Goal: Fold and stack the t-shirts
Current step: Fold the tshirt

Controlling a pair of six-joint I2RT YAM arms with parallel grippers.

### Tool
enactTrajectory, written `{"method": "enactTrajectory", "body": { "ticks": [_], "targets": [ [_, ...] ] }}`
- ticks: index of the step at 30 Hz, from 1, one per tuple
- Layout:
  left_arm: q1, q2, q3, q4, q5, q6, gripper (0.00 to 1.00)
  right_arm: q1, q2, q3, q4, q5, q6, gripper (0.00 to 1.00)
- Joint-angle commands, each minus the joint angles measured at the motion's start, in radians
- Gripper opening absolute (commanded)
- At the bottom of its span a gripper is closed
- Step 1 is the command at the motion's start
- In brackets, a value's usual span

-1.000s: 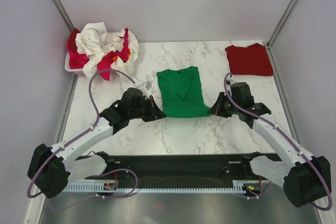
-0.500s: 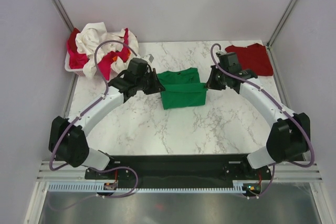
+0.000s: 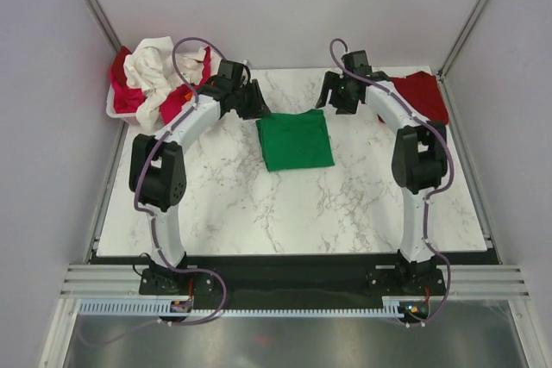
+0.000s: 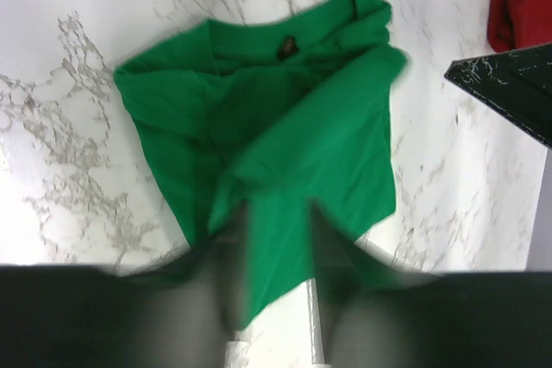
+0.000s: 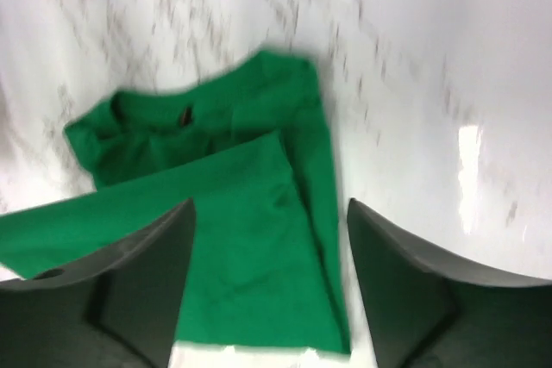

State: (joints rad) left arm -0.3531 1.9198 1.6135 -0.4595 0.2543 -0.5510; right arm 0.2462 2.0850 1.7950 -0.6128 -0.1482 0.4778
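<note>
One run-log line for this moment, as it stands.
green shirt: folded, mid-table | left jaws: open | right jaws: open | dark red shirt: far right

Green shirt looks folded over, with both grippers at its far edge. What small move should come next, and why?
Probably open the left gripper wider, then lift both grippers straight up. The green t-shirt lies doubled over, so this fold looks laid. The right gripper is open above it, but the left one, also clear of the cloth, is only partly open.
</note>
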Motion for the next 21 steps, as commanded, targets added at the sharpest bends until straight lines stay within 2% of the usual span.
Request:
{"method": "enactTrajectory", "body": {
  "ticks": [1,2,3,6,8,9,12,15,21],
  "targets": [
    [0.04,0.151,0.19,-0.076,0.03,0.048,0.54,-0.035,0.167,0.228,-0.06,-0.027,-0.011,0.83],
    [0.048,0.181,0.228,-0.096,0.055,0.052,0.82,-0.042,0.212,0.268,-0.082,-0.002,-0.013,0.92],
    [0.055,0.235,0.265,-0.108,0.069,0.059,1.0,-0.047,0.219,0.312,-0.097,0.009,-0.015,0.93],
    [0.057,0.272,0.425,-0.223,0.062,0.065,1.0,-0.062,0.173,0.255,-0.09,0.048,-0.037,0.96],
    [0.054,0.236,0.412,-0.232,0.045,0.071,1.0,-0.076,0.094,0.178,-0.064,0.05,-0.048,0.96],
    [0.052,0.214,0.398,-0.232,0.033,0.082,1.0,-0.079,0.06,0.068,-0.039,0.029,-0.047,0.96],
    [0.046,0.115,0.317,-0.232,0.019,0.109,1.0,-0.09,-0.066,-0.169,0.141,-0.08,-0.024,0.96],
    [0.037,0.0,0.238,-0.231,0.037,0.128,1.0,-0.09,-0.105,-0.297,0.241,-0.197,-0.011,0.97],
    [-0.013,-0.301,-0.068,-0.208,0.0,0.152,1.0,-0.09,-0.014,-0.295,0.311,-0.29,0.005,0.97]
  ]
}}
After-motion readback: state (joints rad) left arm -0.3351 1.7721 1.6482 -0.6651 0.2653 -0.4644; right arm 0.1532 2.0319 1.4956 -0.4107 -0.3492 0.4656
